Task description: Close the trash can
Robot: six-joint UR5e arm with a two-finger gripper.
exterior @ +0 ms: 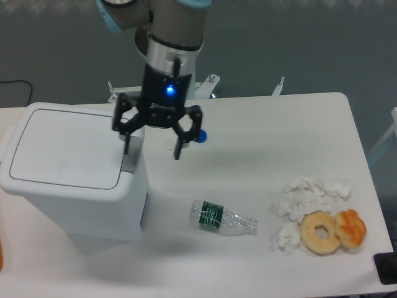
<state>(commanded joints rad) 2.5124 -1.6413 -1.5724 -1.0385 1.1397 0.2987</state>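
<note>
The trash can (71, 174) is a large white boxy bin at the left of the table. Its flat white lid (65, 148) lies down on the body, and a grey latch tab (131, 160) shows at its right edge. My gripper (152, 149) hangs open just above the can's right edge, nothing between its fingers. Its left finger (126, 141) is over the latch tab and its right finger (179, 146) is over the table beside the can.
A blue bottle cap (201, 135) sits partly behind the gripper. A clear plastic bottle (222, 218) lies right of the can. At the right are crumpled tissues (304, 198), a donut (320, 233) and an orange pastry (352, 227).
</note>
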